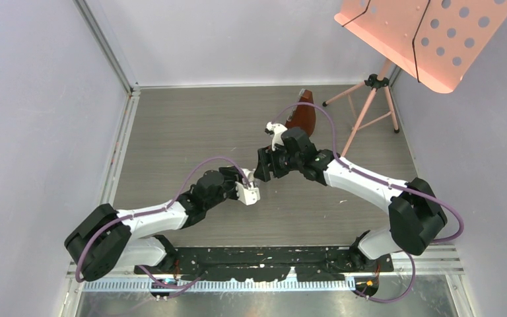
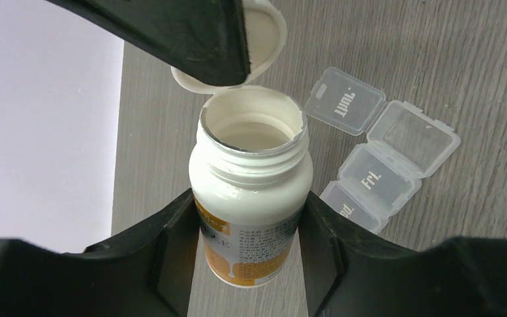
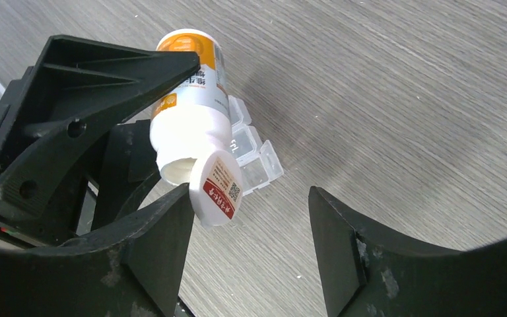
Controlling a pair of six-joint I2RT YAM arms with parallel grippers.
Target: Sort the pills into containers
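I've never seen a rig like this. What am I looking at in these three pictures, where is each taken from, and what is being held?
These are two robot arms bolted at the near edge of a table. The overhead view looks down on both. The other two views come from a camera on each wrist, so the black prongs in them are that arm's own fingers.

The left end effector is closed around a white pill bottle with an orange label, and the bottle's flip cap is swung open. The right end effector stands open, with one finger beside that cap.

Next to the bottle lies a clear strip box of day-marked compartments, one lid open. Farther back are a brown object and a pink perforated stand. The bottle's contents cannot be made out.
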